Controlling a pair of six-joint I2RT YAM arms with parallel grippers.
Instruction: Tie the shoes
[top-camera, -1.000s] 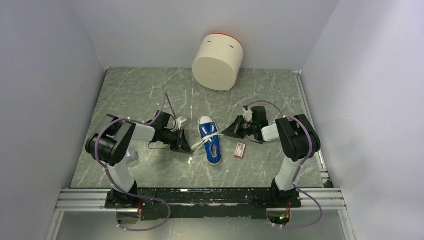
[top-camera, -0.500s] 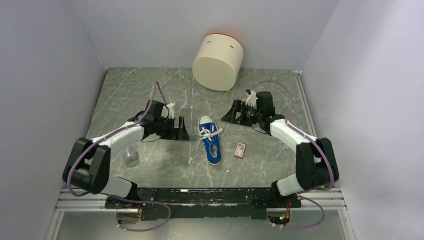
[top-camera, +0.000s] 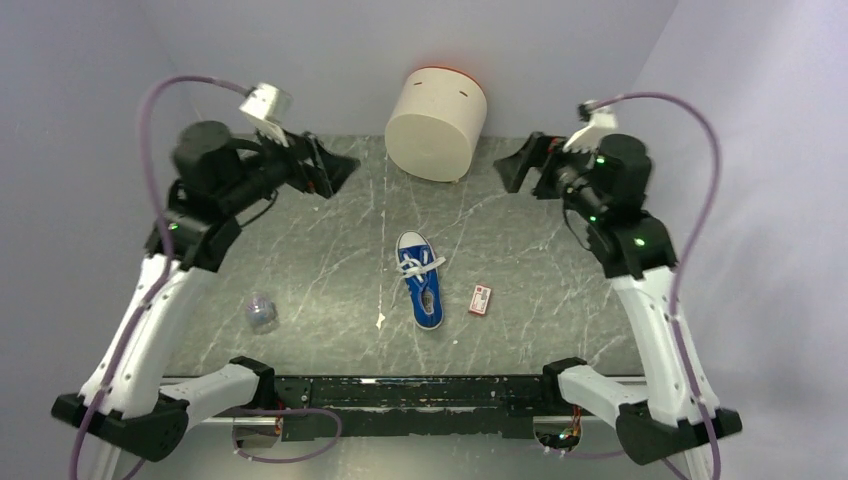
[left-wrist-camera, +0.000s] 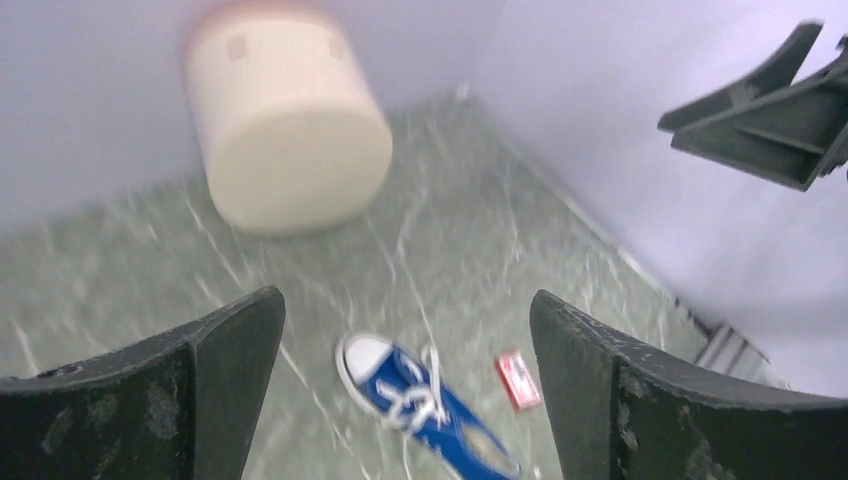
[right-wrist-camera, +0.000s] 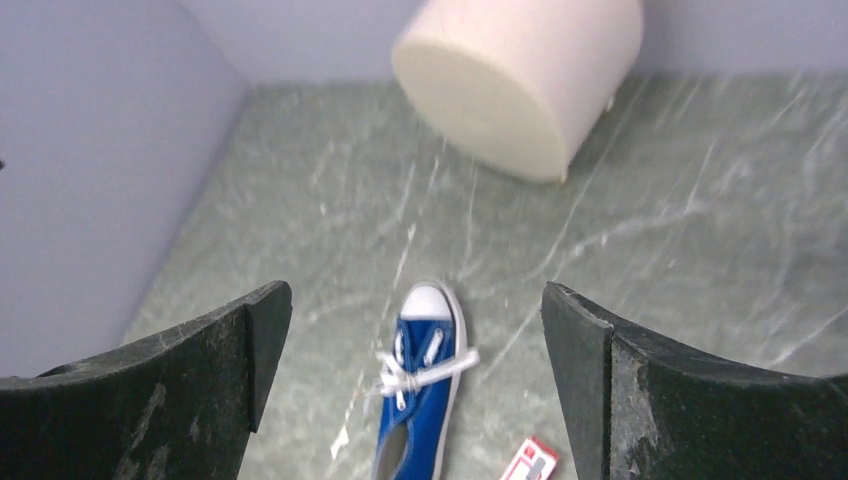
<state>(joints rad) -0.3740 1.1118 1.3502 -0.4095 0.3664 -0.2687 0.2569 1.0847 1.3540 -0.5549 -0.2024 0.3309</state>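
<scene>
Top external: my jaws hanging wide open, empty, at 10 and 2 o'clock of sneaker (top-camera: 421, 284); knot (top-camera: 418, 267) seemingly done, arms backing up and away.

A robotics lab test booth: plain pale walls (top-camera: 320, 60) box in a marbled tabletop (top-camera: 330, 260), mounting rail (top-camera: 420, 392) along its near edge.

Cropped at the edge
The sneaker (right-wrist-camera: 415, 400) heel and the packet (right-wrist-camera: 528, 467) run off the right wrist view's bottom edge, both slightly blurred.
</scene>
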